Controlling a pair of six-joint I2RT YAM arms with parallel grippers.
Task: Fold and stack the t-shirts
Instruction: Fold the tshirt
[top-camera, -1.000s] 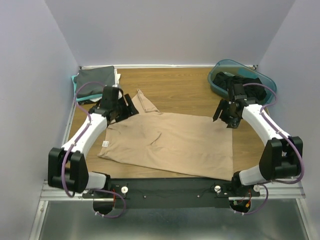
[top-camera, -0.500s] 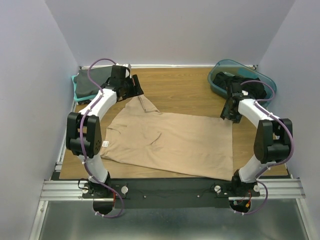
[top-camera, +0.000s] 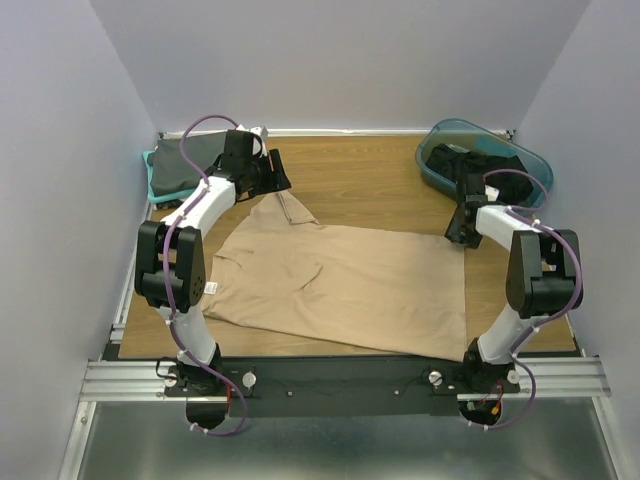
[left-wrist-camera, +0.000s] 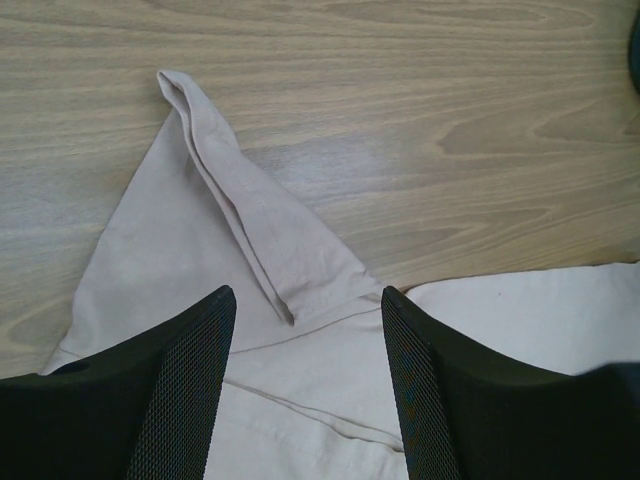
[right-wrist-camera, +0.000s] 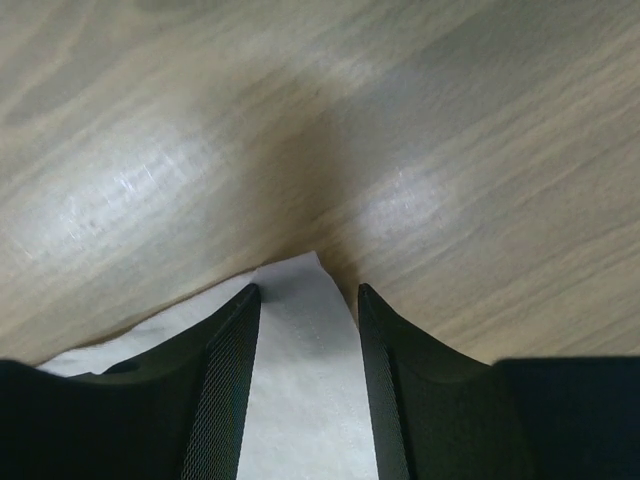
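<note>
Both grippers at the far edge of the tan shirt, lined up to pinch.
The tan shirt (top-camera: 340, 285) lies flat on the table (top-camera: 370, 175). My left gripper (left-wrist-camera: 305, 295) hovers wide open over the doubled-up sleeve (left-wrist-camera: 230, 200) at 11 o'clock, holding nothing. My right gripper (right-wrist-camera: 308, 290) stands about half open astride the hem corner (right-wrist-camera: 300, 330) at 2 o'clock, not pinching it. Gripping both far points should let me draw that edge toward 6 o'clock. The folded pile (top-camera: 185, 165) sits at 10 o'clock.

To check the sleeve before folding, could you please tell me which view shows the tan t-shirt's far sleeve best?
The left wrist view: the sleeve shows large, its doubled-over crease clear. The top external view shows it small, without detail; the right wrist view shows only another corner of the tan t-shirt.
</note>
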